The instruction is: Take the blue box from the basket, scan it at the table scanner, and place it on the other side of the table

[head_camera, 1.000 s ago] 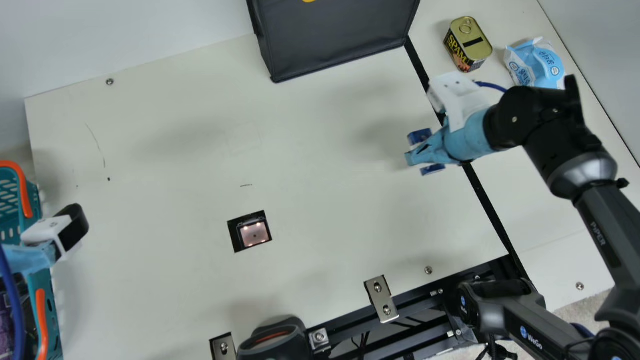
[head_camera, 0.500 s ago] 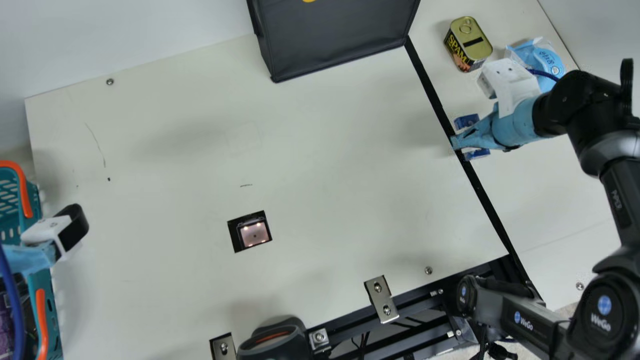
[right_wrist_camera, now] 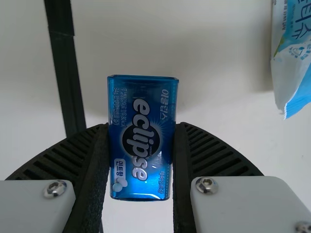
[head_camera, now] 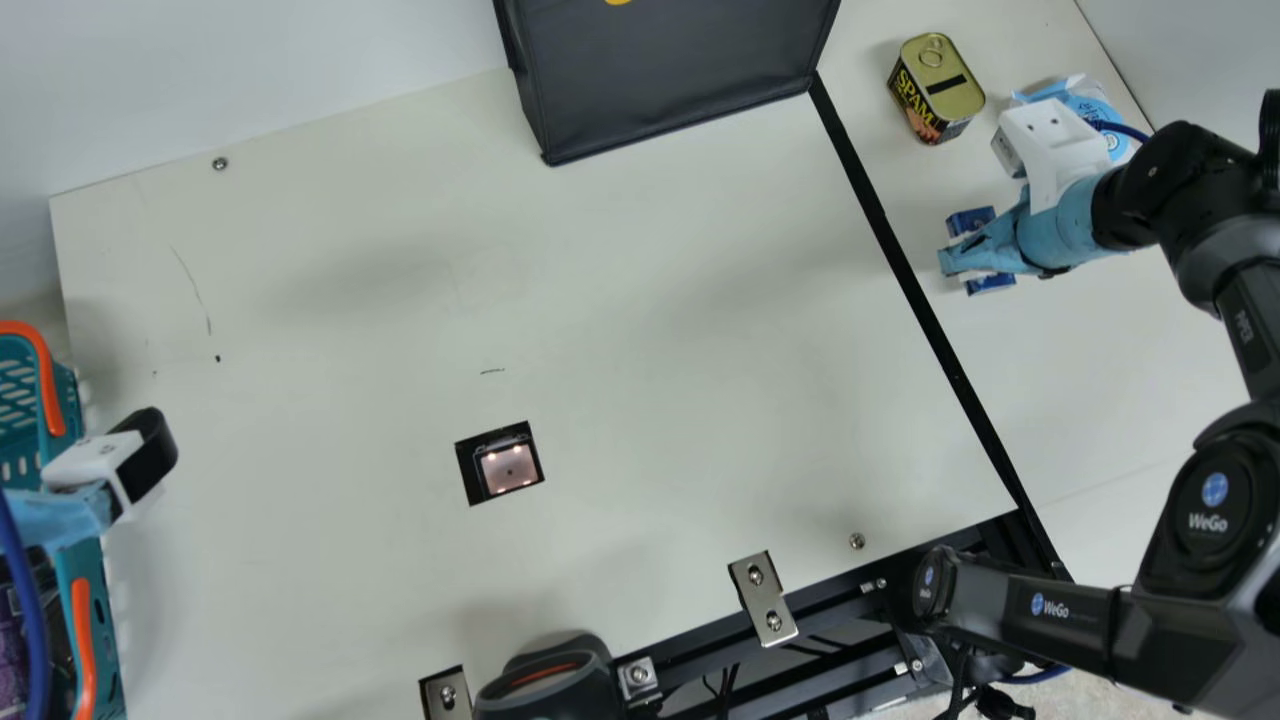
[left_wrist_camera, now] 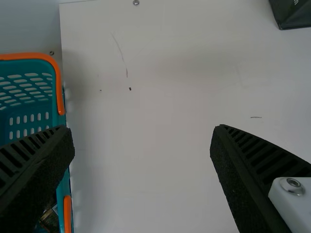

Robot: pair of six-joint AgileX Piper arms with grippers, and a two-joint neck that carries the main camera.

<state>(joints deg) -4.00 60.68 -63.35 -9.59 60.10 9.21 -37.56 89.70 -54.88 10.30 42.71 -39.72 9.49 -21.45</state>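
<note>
at the upper right of the main view, the right claw [head_camera: 945, 262] is clamped on the blue box [head_camera: 970, 220], whose long axis lies crosswise to the claw.

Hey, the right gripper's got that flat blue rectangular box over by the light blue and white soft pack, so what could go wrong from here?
The white wrist mount overlaps the soft pack in the main view, so lowering might nudge it. The rectangular gold-topped can is close by too; a swing that way could knock it. And the blue box is pinched by its sides in the right gripper, so letting go too high could drop or tip it.
</note>
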